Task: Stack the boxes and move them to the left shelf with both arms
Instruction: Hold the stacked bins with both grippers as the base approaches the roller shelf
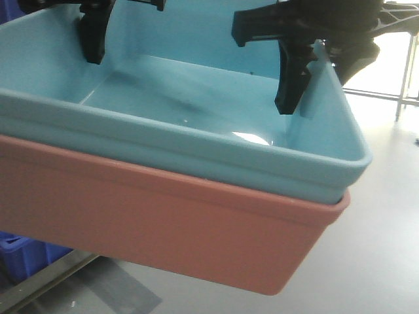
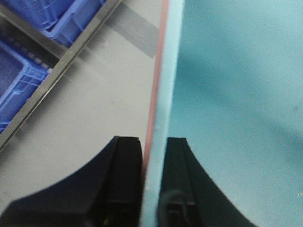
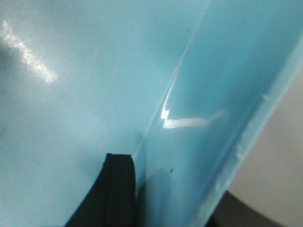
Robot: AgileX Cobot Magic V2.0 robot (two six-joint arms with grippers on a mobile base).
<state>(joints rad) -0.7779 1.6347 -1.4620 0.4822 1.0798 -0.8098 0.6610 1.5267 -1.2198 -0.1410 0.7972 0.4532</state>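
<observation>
left claw [image 2: 151, 146] pinches blue tub [image 1: 196, 85] nested in pink tub [image 1: 163, 222] | right claw [image 1: 304, 85] grips opposite wall — we hold the long axis between

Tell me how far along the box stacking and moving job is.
Stacking looks done: the blue tub sits nested in the pink tub. In hand: the left gripper and right gripper each clamp a side wall between their fingers, and the stack seems lifted, tilted. Remaining: setting it on the shelf, which is partly in view at the lower left.
</observation>
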